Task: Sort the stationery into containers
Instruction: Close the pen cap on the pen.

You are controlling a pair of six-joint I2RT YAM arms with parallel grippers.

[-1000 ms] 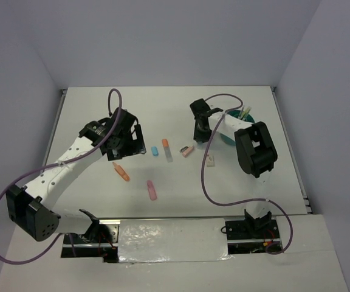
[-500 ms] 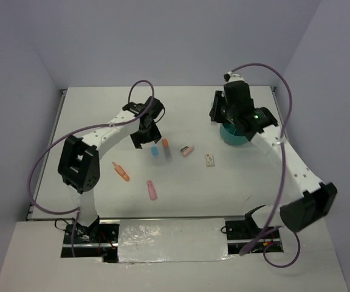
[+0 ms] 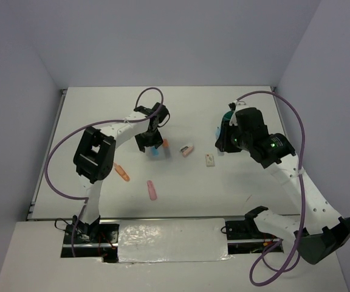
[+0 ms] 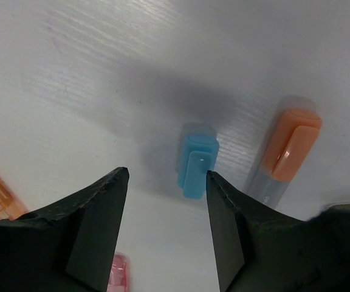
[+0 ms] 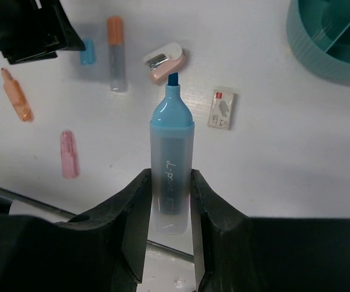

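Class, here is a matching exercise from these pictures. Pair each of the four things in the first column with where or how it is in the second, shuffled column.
Things
1. uncapped blue plastic highlighter
2. small blue plastic cap
3. round teal plastic organiser
4. small pink plastic highlighter

Places or states
A. lying on the white table, framed between the left claw's open fingers
B. standing off to the right, inner dividers showing
C. clamped in the right claw
D. lying alone, nearest the arm bases

Pairs: 1-C, 2-A, 3-B, 4-D
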